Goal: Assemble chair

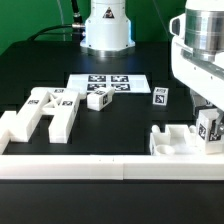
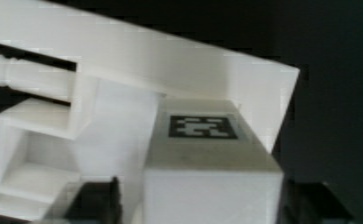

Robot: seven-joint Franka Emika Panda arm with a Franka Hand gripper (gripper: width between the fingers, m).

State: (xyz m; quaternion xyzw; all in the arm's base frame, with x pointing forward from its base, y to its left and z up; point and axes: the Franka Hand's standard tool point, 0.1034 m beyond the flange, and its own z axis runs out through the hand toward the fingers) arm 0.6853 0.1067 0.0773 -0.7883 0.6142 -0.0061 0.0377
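The chair lies in loose white tagged pieces. At the exterior view's right, a tagged block stands beside a low white chair piece by the border wall. My gripper has just let go of that block. In the wrist view the block sits between my dark fingers, with small gaps on both sides. The gripper is open around the block. A ribbed peg and white bars lie beside it.
An H-shaped chair piece lies at the exterior view's left. Two small tagged blocks lie near the marker board. The long low white border wall runs along the front. The robot base is at the back.
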